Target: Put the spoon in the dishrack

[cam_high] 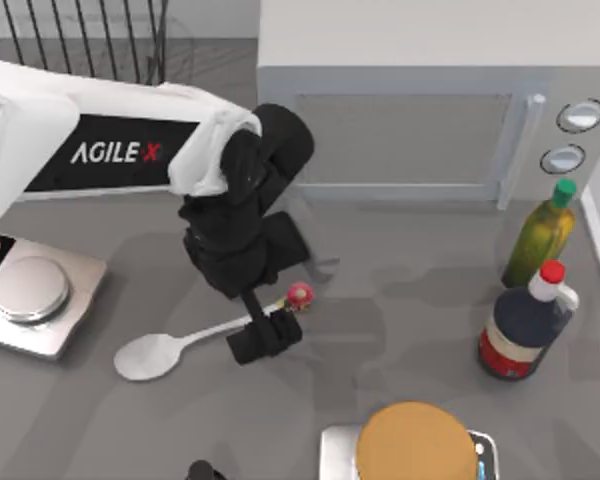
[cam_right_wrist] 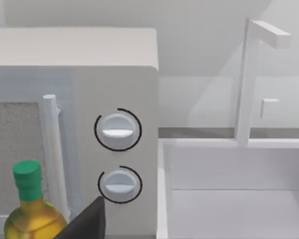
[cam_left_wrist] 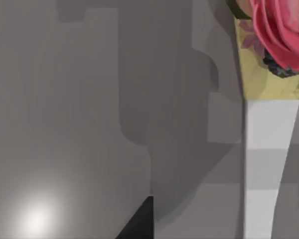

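The white spoon point(cam_high: 152, 354) lies flat on the grey table, bowl toward the left and its slim handle running up-right to a red-pink knob point(cam_high: 300, 294). My left gripper point(cam_high: 265, 336) hangs low directly over the handle's far half, between the bowl and the knob, and hides that stretch. In the left wrist view the handle point(cam_left_wrist: 266, 169) and the pink and yellow knob point(cam_left_wrist: 281, 35) lie very close. The dishrack point(cam_high: 80, 40), thin black bars, stands at the table's back left, behind my left arm. My right gripper point(cam_right_wrist: 87, 224) is parked, facing the microwave's knobs.
A pale grey microwave point(cam_high: 410, 110) fills the back middle and right. A silver kitchen scale point(cam_high: 30, 290) sits at the left. An oil bottle point(cam_high: 540, 235) and a dark sauce bottle point(cam_high: 520, 330) stand at the right. A round brown item point(cam_high: 415, 445) is at the front.
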